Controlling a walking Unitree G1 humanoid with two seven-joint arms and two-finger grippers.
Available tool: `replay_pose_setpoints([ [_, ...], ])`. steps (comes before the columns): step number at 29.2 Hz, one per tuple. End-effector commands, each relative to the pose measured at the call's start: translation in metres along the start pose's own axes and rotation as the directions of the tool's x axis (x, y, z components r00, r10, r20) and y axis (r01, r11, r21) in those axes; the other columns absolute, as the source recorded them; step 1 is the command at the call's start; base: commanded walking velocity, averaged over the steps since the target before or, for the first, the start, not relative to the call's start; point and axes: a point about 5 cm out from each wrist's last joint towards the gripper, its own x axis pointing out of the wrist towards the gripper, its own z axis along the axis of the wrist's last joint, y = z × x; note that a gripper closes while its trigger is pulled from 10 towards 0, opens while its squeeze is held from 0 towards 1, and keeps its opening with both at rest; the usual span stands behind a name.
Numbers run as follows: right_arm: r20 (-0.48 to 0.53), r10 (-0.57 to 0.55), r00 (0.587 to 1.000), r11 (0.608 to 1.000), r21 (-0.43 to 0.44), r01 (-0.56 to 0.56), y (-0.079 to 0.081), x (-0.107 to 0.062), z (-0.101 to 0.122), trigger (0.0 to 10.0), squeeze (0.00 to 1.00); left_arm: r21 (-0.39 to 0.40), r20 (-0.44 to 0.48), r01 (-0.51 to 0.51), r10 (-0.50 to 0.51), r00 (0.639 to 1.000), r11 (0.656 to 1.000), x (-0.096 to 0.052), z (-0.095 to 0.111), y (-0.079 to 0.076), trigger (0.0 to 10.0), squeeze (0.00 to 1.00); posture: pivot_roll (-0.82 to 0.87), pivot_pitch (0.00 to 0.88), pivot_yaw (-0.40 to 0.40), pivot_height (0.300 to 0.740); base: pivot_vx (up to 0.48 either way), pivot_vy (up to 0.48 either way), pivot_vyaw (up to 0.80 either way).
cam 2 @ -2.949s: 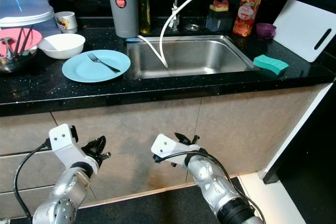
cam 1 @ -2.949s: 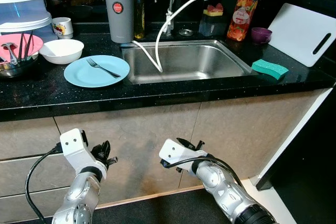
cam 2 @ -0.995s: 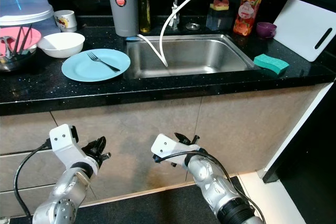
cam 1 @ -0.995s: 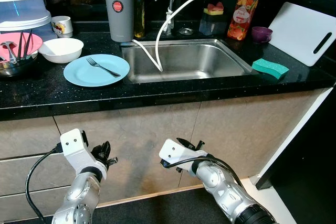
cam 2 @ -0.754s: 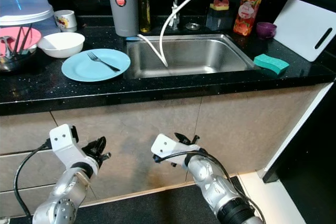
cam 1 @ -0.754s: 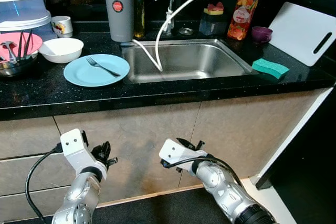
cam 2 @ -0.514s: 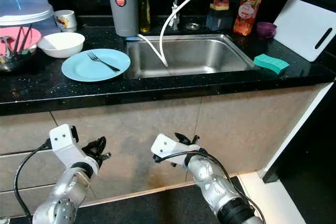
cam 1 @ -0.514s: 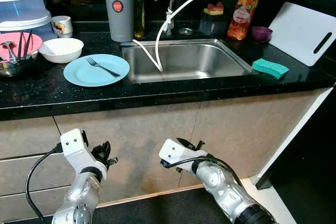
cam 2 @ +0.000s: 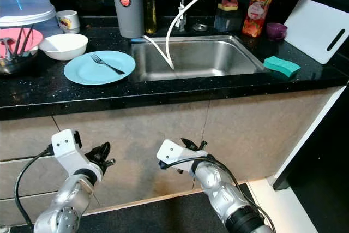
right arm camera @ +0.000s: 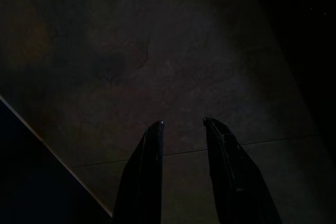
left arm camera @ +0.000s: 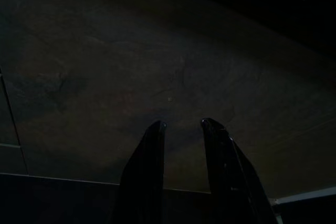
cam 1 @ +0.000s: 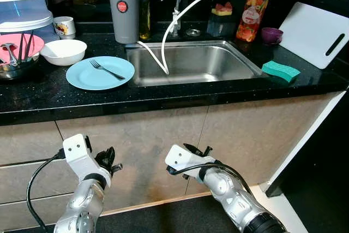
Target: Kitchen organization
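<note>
Left eye view: we see a fork on a blue plate on the bench; our left pincer and right pincer hang below, both slightly spread, empty.

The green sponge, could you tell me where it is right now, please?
The green sponge lies on the black counter to the robot's right of the sink, in front of the white cutting board.

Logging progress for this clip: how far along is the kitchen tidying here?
Nothing looks done. The light blue plate with a metal fork on it, the white bowl and the teal sponge sit on the black countertop. Nothing is in hand: the left gripper and right gripper hang open by the cabinet fronts. All sorting remains.
</note>
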Motion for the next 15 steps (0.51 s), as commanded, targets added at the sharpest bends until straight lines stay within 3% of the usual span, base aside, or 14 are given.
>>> replay_pose_setpoints([
  [1, -0.010, 0.001, 1.000, 1.000, 0.007, -0.001, 0.0011, -0.0017, -0.0027, 10.0, 0.00, -0.006, -0.015, 0.000, 0.000, 1.000, 1.000, -0.0009, -0.0037, -0.0001, 10.0, 0.00, -0.13, 0.017, -0.023, 0.740, 0.000, 0.000, 0.00],
  [15, -0.010, 0.000, 1.000, 1.000, 0.008, 0.000, -0.0003, -0.0015, -0.0028, 10.0, 0.00, -0.012, -0.014, 0.000, 0.000, 1.000, 1.000, -0.0006, -0.0031, -0.0012, 10.0, 0.00, -0.13, 0.021, -0.025, 0.740, 0.000, 0.000, 0.00],
])
